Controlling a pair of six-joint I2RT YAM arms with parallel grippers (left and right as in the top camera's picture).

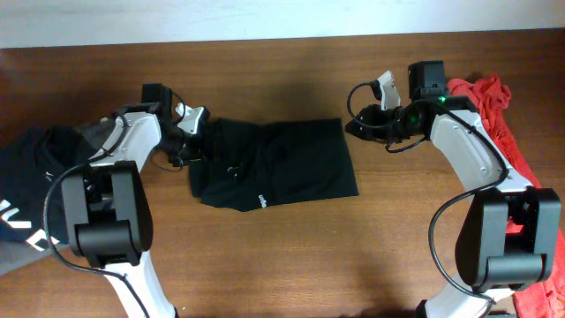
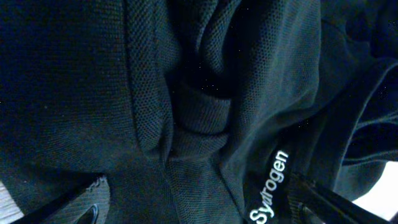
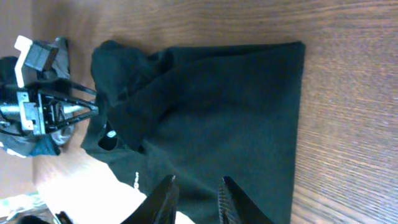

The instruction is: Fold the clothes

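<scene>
**A:** Where is the black garment [image 1: 282, 163]?

**B:** In the middle of the wooden counter [image 1: 291, 265], lying as a rough rectangle. Its 3 o'clock half is flat and smooth. The 9 o'clock side is bunched into folds. A line of white lettering [image 1: 261, 200] sits near its 6 o'clock edge.

**A:** And the left hand [image 1: 190, 124]?

**B:** It is at the garment's 10 o'clock corner, over the bunched part. In the left wrist view its fingers [image 2: 329, 199] sit far apart in the two lower corners, so the hand is open. Creased black knit and the white lettering fill the space between them. I cannot tell if the fingertips touch the cloth.

**A:** The right hand [image 1: 357, 128]?

**B:** It is just beside the garment's 2 o'clock corner. In the right wrist view the two fingers are only a little apart. Nothing is between them, so it holds nothing, and the garment lies spread on the counter beyond them.

**A:** Any other clothes?

**B:** A red garment [image 1: 494, 97] is heaped at the counter's 3 o'clock edge, partly under the right arm. A dark garment [image 1: 22, 177] with large white letters lies at the 9 o'clock edge, beside the left arm. Both are well apart from the black one.
</scene>
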